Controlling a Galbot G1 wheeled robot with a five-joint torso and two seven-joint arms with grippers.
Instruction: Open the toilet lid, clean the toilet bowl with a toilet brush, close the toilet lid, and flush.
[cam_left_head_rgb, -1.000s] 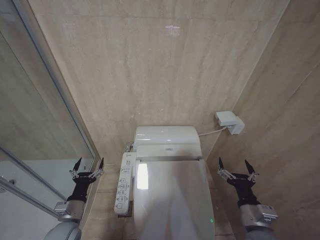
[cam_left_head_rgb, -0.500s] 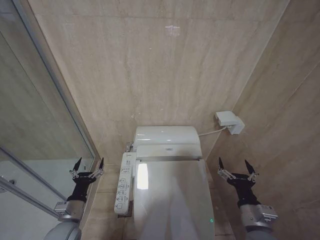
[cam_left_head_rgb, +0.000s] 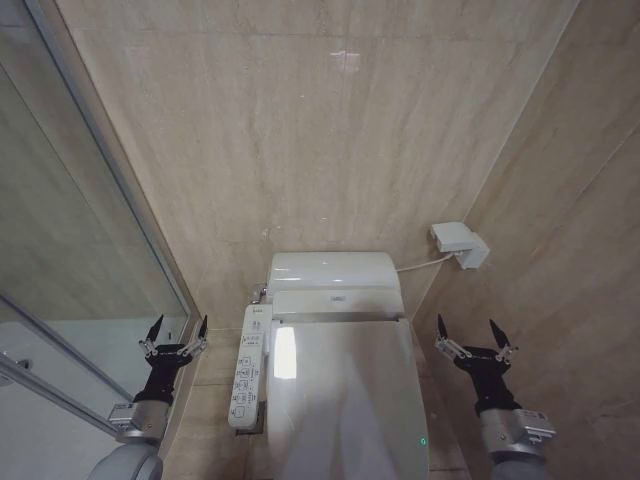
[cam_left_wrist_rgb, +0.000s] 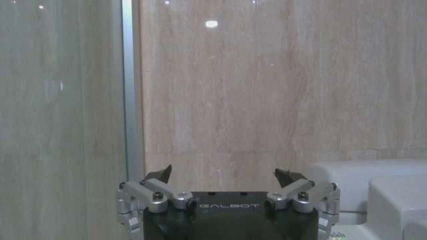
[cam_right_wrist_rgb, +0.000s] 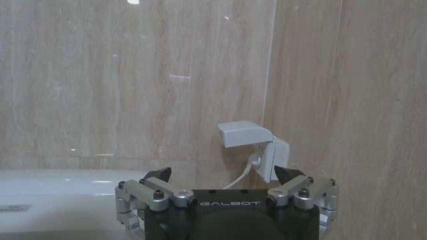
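The glossy white toilet lid (cam_left_head_rgb: 345, 400) lies down flat over the toilet bowl, which is hidden beneath it. A long white button panel (cam_left_head_rgb: 249, 365) runs along the toilet's left side. My left gripper (cam_left_head_rgb: 177, 326) hangs open to the left of the panel, beside the glass partition, holding nothing. My right gripper (cam_left_head_rgb: 467, 328) hangs open to the right of the lid, also with nothing between its fingers. Both show open in the wrist views, left gripper (cam_left_wrist_rgb: 224, 174) and right gripper (cam_right_wrist_rgb: 223, 173). The toilet brush is out of view.
The white tank cover (cam_left_head_rgb: 334, 281) sits behind the lid against the beige tiled wall (cam_left_head_rgb: 320, 140). A white wall socket box (cam_left_head_rgb: 459, 244) with a cable is at the right corner, seen closer as socket box (cam_right_wrist_rgb: 255, 144). A glass partition (cam_left_head_rgb: 70, 250) bounds the left.
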